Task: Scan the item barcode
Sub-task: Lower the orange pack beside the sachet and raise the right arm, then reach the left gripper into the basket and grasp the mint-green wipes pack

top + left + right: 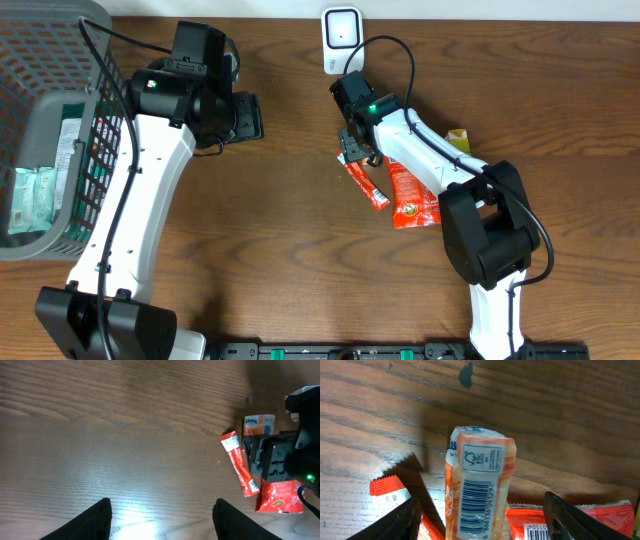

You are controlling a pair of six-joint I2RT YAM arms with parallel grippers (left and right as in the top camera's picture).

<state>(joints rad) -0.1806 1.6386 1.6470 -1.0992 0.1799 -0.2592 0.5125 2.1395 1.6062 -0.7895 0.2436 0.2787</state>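
Your right tool (481, 502) hangs over the tissue pack (479, 485) with its fingers (395, 522) wide apart. There's a clear gap on both sides of the pack, so nothing is clamped. The pack is on the worktop (280, 250) near the middle, a bit right, between those fingers, barcode (476, 507) side up toward the wrist cam. That's prob. deliberate: code facing up means you can see where it is before you grab again. Can't tell if the pack lies flat or is propped on one end.

It's crowded there. A red stick sachet (368, 186) sits just left of the pack and a red packet (412, 198) just right, both a little nearer. The wide, straddling stance makes sense: the fingers have just opened to let go of the pack.

Right arm pose: reached far and leftward from its base at the near edge, wrist pitched down, cam looking almost straight at the worktop.

The white scanner (341, 28) stands at the far edge, not far beyond the tool. My read is the scan isn't done yet, as the code isn't facing it.

Left tool (162, 505) is also apart and empty, bare wood beneath it. That arm is parked left of centre beside the grey basket (40, 110), wrist turned toward the items, out of the right arm's way.
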